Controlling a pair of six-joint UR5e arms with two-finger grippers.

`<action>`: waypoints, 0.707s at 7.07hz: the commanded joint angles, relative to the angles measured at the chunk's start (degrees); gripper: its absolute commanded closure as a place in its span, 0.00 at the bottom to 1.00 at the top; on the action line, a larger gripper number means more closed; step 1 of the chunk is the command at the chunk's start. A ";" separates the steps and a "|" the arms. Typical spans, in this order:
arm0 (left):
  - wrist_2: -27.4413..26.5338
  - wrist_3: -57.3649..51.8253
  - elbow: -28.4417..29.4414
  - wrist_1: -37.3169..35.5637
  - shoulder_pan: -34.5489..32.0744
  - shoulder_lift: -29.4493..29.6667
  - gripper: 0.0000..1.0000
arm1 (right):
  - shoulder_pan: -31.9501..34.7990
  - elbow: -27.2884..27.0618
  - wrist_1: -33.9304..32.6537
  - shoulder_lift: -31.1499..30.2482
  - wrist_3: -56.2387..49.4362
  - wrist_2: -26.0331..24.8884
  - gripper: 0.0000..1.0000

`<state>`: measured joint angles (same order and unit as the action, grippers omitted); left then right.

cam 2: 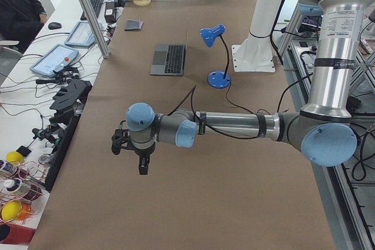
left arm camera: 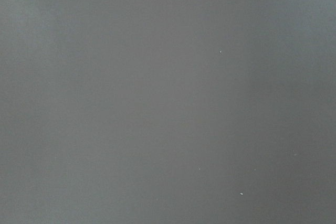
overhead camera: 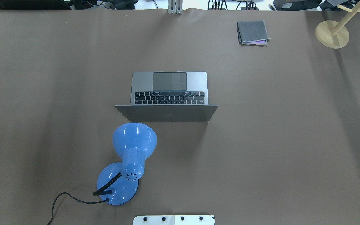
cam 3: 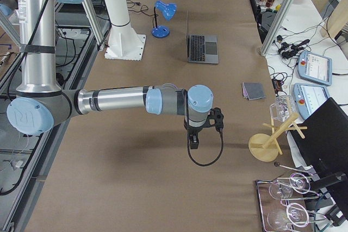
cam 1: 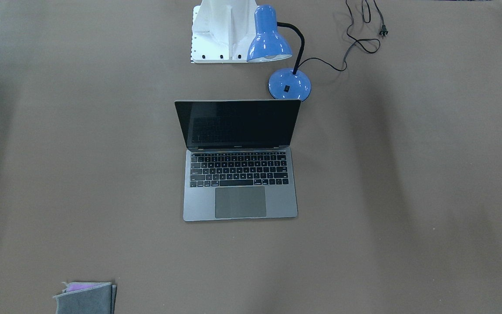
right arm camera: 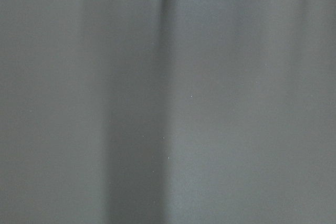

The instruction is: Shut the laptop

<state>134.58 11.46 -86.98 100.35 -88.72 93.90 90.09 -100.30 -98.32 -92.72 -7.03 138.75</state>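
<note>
A big brown desk point(overhead camera: 292, 140) fills most of the room, its top flat with soft grey shadows. A blue lamp point(overhead camera: 130, 156) stands on the desk, and its black cord point(overhead camera: 58, 200) trails off. A white side table point(cam 2: 23, 109) runs along the desk's long side, with a silver post point(cam 2: 88, 13) at the desk's edge.

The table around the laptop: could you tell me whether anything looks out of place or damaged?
Nothing damaged or spilled. The laptop sits square and open; only the lamp has its plug lying loose, unconnected.
</note>
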 commanded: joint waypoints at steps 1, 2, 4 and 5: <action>0.59 0.32 0.14 0.03 -0.05 -0.12 0.02 | 0.00 -0.07 -0.03 -0.09 0.00 0.12 0.00; 0.77 -0.03 0.05 0.37 -0.05 -0.38 0.02 | 0.00 -0.07 -0.03 -0.09 0.00 0.12 0.00; 0.68 0.32 -0.12 0.46 -0.05 -0.73 0.02 | 0.00 0.01 -0.03 -0.09 0.00 0.12 0.00; 0.77 0.32 0.05 0.29 -0.05 -0.73 0.02 | 0.00 0.01 -0.03 -0.09 0.09 0.03 0.00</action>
<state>135.29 11.71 -87.00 100.75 -88.77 93.24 90.09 -100.33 -98.35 -92.81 -7.01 138.85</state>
